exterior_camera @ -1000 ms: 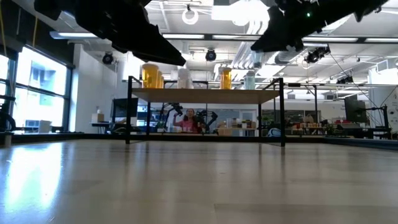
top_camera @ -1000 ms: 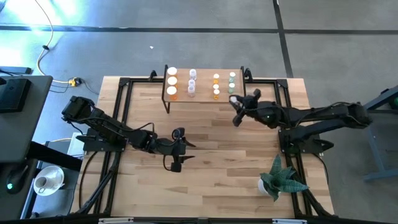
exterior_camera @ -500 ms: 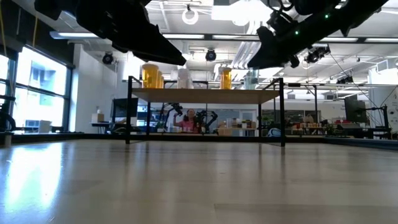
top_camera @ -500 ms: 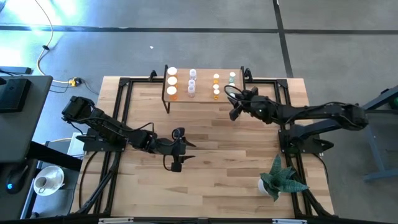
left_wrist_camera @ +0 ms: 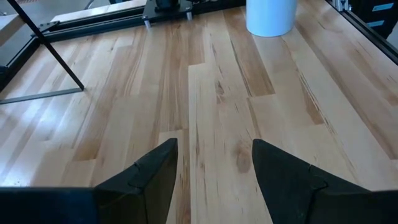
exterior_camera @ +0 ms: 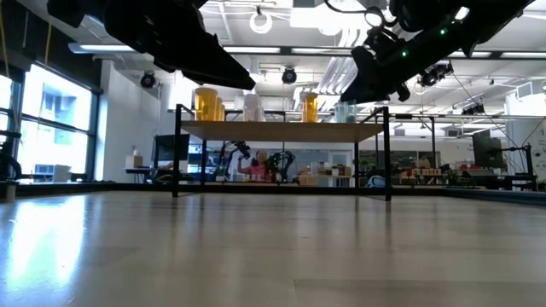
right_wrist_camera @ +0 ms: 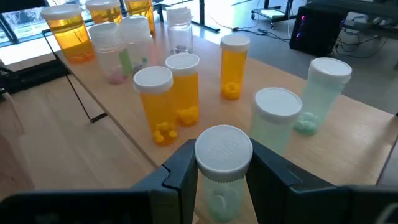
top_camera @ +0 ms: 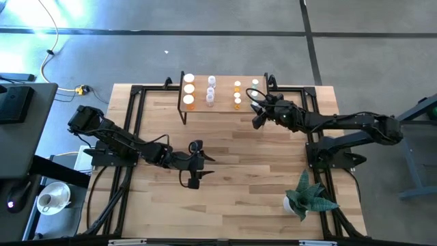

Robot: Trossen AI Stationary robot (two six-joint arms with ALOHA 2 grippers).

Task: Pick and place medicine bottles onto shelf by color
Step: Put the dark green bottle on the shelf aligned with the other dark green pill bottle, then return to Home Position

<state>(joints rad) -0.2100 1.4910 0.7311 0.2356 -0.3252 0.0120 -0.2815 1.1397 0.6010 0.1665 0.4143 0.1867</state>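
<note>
Right, your right gripper point(right_wrist_camera: 222, 163) is clamped on a pale green vial point(right_wrist_camera: 222, 171), white cap up, body upright between the fingers. Since a sec ago it's come down a little at the shelf's front right corner, so the transport leg is about done and you're into the placing bit.

Just ahead of the gripper, two more pale green vials point(right_wrist_camera: 324, 93) already stand on the board, one close, one a bit farther. Beside them, ahead and across, sit three orange vials point(right_wrist_camera: 175, 93), and beyond those the clear/lilac ones point(right_wrist_camera: 121, 50), with bigger orange bottles point(right_wrist_camera: 67, 36) at the far end. So the colour groups are laid out and the green spot is the one nearest your pincer. Good match.

In the low view the held vial point(exterior_camera: 347, 110) hangs level with the others on the shelf top, not yet set down as far as I can tell.

Left gripper point(left_wrist_camera: 214, 168) hovers over bare table point(left_wrist_camera: 217, 93) near the middle, fingers apart, nothing between them, well away from the shelf. Waiting.

Next, in my judgement: lower gently and let go, minding the nearest green vial so you don't knock it over.
</note>
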